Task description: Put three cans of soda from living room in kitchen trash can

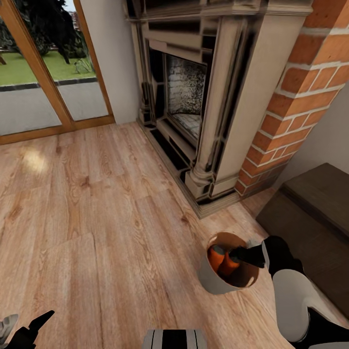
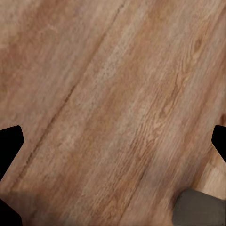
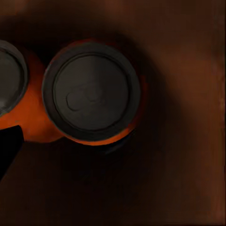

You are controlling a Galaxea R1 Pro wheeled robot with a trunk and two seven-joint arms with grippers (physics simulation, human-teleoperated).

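The tan trash can (image 1: pixel 207 277) stands on the light wood floor in front of the fireplace. Two orange soda cans (image 1: pixel 216 257) (image 1: pixel 230 264) stand upright in it, side by side. My right gripper (image 1: pixel 242 254) reaches into the can's mouth from the right, just above them. In the right wrist view I look straight down on one grey can top (image 3: pixel 92 94), with the second orange can (image 3: pixel 9 80) at the edge. One black fingertip (image 3: pixel 8 146) shows off to the side, so the jaws are wide apart and hold nothing. The blue can is out of view. My left gripper (image 1: pixel 24 324) hangs open over bare floor (image 2: pixel 113 94).
The carved grey mantel and fireplace (image 1: pixel 194 97) with its red brick side (image 1: pixel 300 97) rise just behind the trash can. A low dark-wood cabinet (image 1: pixel 315 213) stands close on the right. Wood-framed glass doors (image 1: pixel 43 72) are at the far left. Open floor (image 1: pixel 97 218) stretches to the left.
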